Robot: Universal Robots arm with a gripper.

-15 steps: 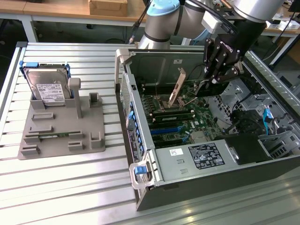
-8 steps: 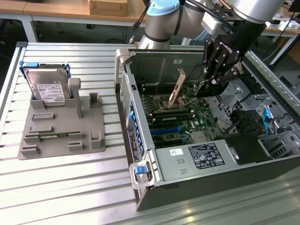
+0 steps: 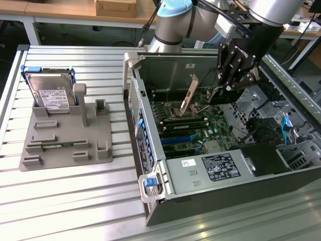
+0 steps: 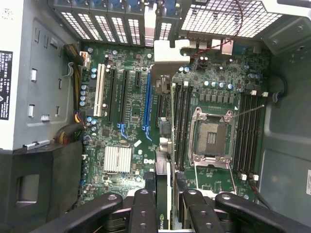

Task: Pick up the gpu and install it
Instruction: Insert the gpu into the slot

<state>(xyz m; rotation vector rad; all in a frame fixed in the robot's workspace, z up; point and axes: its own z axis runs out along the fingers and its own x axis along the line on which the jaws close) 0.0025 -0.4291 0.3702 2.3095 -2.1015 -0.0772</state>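
Observation:
My gripper hangs inside the open computer case, shut on the gpu. The card's beige end bracket slants down toward the green motherboard. In the wrist view the gpu is edge-on, a thin green board with a black block, running from between my black fingers to its bracket at the case's rear slots. It hovers above the board, just beside the long blue slot and parallel to it. I cannot tell whether the card touches the slot.
A grey fixture tray lies on the slatted table at the exterior view's left, holding a silver hard drive and a slim memory stick. Inside the case are the CPU socket, the power supply and black drive bays.

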